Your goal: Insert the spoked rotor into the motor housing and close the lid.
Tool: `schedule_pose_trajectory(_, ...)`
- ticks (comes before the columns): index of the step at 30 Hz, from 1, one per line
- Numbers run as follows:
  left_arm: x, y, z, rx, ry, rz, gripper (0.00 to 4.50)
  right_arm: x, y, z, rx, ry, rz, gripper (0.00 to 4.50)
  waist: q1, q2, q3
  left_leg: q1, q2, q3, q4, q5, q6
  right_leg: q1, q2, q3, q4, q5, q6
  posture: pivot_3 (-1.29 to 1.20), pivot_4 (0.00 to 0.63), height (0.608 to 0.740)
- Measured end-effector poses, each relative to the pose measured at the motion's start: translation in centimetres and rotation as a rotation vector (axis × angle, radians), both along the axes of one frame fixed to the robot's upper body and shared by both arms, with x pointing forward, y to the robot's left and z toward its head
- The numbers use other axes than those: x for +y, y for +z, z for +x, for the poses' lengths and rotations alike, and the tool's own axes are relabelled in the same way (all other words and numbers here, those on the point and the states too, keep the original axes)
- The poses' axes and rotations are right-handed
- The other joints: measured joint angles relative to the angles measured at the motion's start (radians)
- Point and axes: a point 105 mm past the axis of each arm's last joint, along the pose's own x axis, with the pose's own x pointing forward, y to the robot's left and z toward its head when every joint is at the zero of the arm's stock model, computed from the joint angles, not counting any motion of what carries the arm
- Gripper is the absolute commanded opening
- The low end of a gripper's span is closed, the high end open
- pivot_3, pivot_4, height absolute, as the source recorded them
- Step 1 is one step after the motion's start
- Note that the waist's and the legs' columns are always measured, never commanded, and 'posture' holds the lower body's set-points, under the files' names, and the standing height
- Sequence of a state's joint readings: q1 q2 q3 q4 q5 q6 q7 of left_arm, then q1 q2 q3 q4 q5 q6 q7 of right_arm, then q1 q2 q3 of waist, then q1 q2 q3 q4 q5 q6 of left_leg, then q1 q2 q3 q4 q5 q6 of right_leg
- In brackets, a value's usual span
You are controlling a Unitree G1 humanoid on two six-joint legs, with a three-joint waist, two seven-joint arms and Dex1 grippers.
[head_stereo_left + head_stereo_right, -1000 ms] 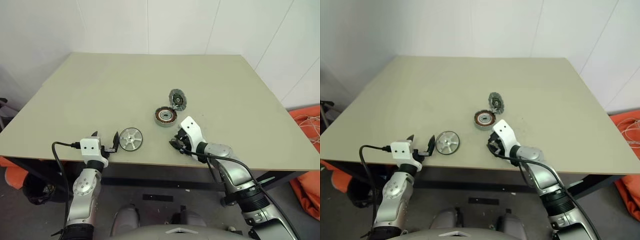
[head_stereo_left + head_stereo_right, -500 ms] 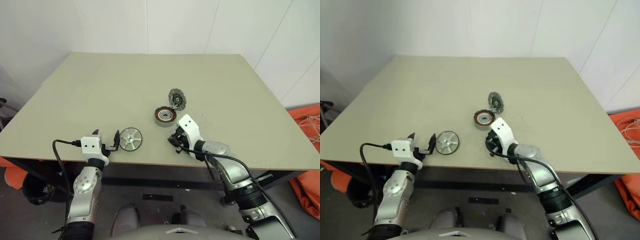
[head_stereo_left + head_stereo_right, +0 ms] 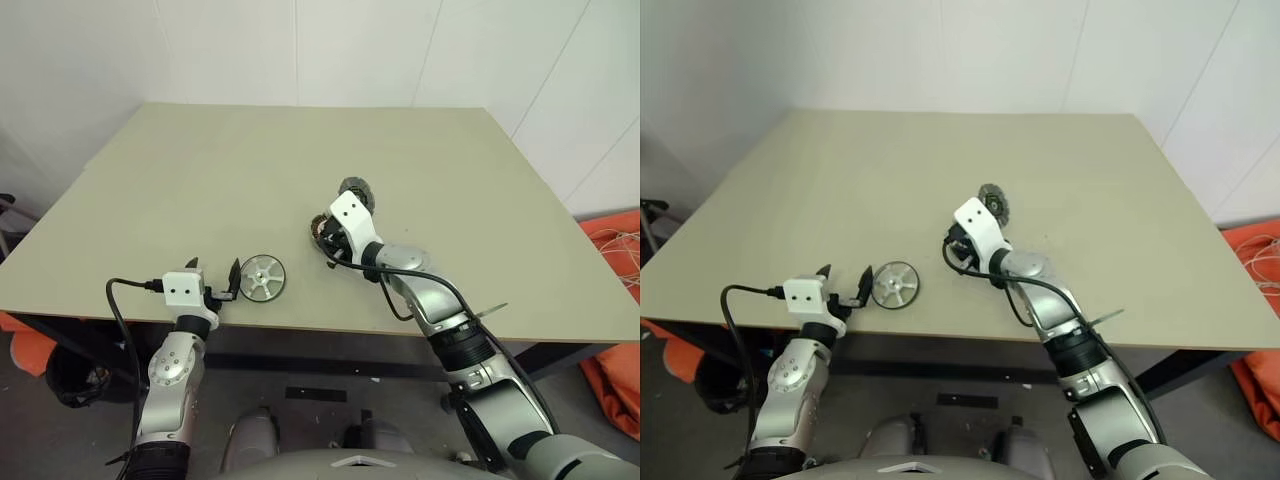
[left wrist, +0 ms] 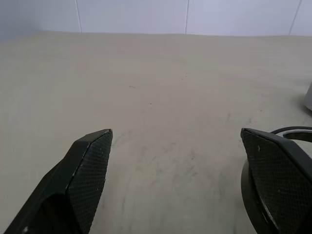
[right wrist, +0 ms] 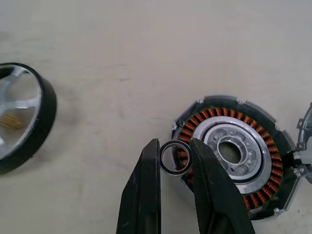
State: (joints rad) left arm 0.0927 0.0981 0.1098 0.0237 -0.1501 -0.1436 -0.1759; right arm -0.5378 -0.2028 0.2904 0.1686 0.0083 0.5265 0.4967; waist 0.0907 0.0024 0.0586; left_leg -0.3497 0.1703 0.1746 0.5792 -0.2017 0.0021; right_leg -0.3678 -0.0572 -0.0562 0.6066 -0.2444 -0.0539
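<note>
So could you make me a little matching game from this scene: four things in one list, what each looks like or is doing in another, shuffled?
Things:
1. spoked rotor
2. motor housing
3. left gripper
4. right gripper

States:
A. copper windings around a silver centre
B. shut on a small dark ring
C. lying flat on the table beside the left gripper
D. open, nothing between its fingers

Pairs: 1-C, 2-A, 3-D, 4-B

head eyes: high, facing down over table (image 3: 150,200) | wrist views: close, low, forward | shared: motor housing (image 5: 234,151) near table's middle
</note>
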Motion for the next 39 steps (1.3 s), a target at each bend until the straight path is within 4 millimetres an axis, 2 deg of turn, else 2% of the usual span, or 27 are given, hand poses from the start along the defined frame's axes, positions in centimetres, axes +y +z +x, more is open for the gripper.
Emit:
schedule_pose_trajectory(9,0.0,0.0,0.0,0.000,0.006,-0.003,4.50,0.4,0.4,2.4,-0.031,-0.032,-0.020,0.57,-0.003,0.000,0.000,0.000,0.000,0.000,0.000,0.000,0.000,0.000,0.000,0.000,0.000,0.000,-0.001,0.00,0.000,0.740)
schedule_pose_trajectory(14,0.0,0.0,0.0,0.000,0.007,-0.003,4.50,-0.4,-0.2,3.3,-0.022,-0.070,-0.030,0.57,-0.004,0.000,0.000,0.000,0.000,0.000,0.000,0.000,-0.001,0.000,0.000,0.000,0.000,0.000,-0.001,0.00,0.000,0.740)
schedule_pose_trajectory(22,0.0,0.0,0.0,0.002,0.008,-0.004,4.50,-1.5,-0.8,3.9,-0.013,-0.113,-0.034,0.57,-0.012,0.000,0.000,0.000,0.000,0.000,0.000,0.000,0.000,0.000,0.000,0.000,0.000,0.000,-0.001,0.00,0.000,0.740)
schedule_pose_trajectory(28,0.0,0.0,0.0,0.007,0.007,-0.004,4.50,-1.5,-0.6,4.0,-0.016,-0.118,-0.025,0.57,-0.019,0.000,0.000,0.000,0.000,0.000,0.000,0.000,0.000,0.000,0.000,0.000,0.001,0.000,-0.001,0.00,0.000,0.740)
schedule_pose_trajectory(39,0.0,0.1,0.0,0.006,0.005,-0.004,4.50,-0.6,-0.1,3.9,-0.020,-0.096,0.003,4.18,-0.020,0.000,0.000,0.000,0.000,0.000,0.000,0.000,0.000,0.000,0.000,0.000,0.001,0.000,-0.001,0.00,0.000,0.740)
